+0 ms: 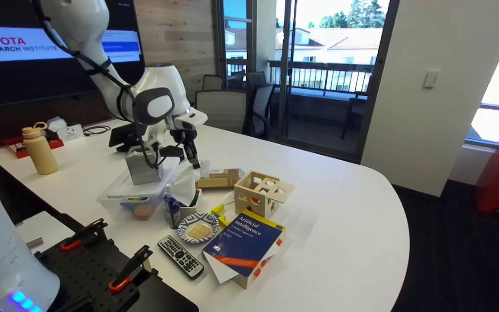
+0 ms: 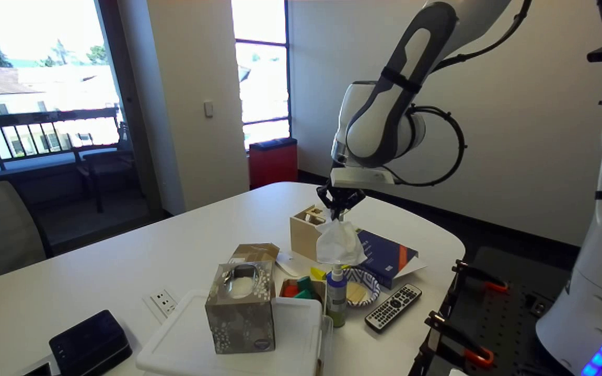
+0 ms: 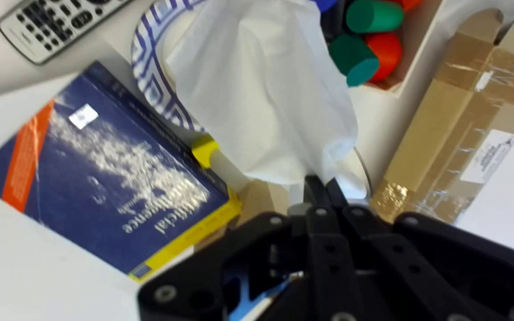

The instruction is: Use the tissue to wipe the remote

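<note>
The silver-grey remote with rows of black buttons lies on the white table near the black mounting board; it shows in both exterior views (image 1: 181, 256) (image 2: 393, 307). Part of the remote (image 3: 58, 24) shows at the top left of the wrist view, cut off by the frame edge. My gripper (image 3: 324, 185) is shut on a white tissue (image 3: 266, 89), which hangs loosely from the fingertips. In both exterior views the gripper (image 1: 196, 166) (image 2: 336, 214) holds the tissue (image 1: 183, 187) (image 2: 340, 244) above the table objects, apart from the remote.
A patterned bowl (image 2: 369, 284), a spray bottle (image 2: 336, 297) and a blue book (image 1: 247, 242) are beside the remote. A wooden shape box (image 1: 249, 195), a cardboard box (image 3: 458, 120) and a small box of blocks (image 3: 417, 58) are near the gripper. A tissue box (image 2: 241, 313) stands on a lidded bin (image 2: 175, 344).
</note>
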`<state>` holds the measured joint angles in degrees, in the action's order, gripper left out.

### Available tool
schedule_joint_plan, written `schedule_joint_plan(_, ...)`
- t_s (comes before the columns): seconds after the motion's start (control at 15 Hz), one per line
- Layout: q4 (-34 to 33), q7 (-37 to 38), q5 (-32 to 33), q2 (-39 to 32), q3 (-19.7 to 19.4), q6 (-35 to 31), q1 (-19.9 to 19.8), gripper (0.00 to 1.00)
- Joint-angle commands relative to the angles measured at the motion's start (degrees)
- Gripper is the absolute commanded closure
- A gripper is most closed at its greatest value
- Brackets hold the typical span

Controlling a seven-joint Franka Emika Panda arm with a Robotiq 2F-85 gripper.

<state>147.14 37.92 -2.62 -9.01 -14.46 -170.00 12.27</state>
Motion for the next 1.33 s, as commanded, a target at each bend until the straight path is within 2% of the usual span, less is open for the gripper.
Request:
schedule_joint_plan(0.0, -5.8, 9.1, 15.4, -3.8, -8.3, -4.3, 9.9, 1.0)
schedule_joint_plan(0.07, -7.8, 10.4, 18.5, -5.7, -10.0, -6.0, 12.3, 1.0)
schedule_joint_plan(0.13, -9.3, 9.9, 19.7, -6.9, -9.6, -7.9, 13.1, 1.0)
schedule_joint_plan(0.27, -12.5, 7.8, 19.9, -10.6, -7.3, -12.6, 13.4, 1.0)
schedule_joint_plan(0.33, -14.2, 6.5, 19.1, -12.7, -4.9, -14.7, 12.6, 1.0)
schedule_joint_plan(0.53, -19.3, 4.3, 19.3, -19.0, 5.2, -18.6, 6.4, 1.0)
schedule_joint_plan(0.6, -20.6, -3.5, 12.2, -21.0, 11.1, -19.0, 3.2, 1.0)
schedule_joint_plan(0.67, -22.4, -5.9, 10.8, -23.1, 15.4, -18.4, 0.2, 1.0)
schedule_joint_plan(0.87, -27.9, -16.8, 5.3, -29.8, 24.4, -16.6, -6.4, 1.0)
schedule_joint_plan(1.27, -35.2, -26.9, 3.0, -37.9, 29.6, -14.0, -12.2, 1.0)
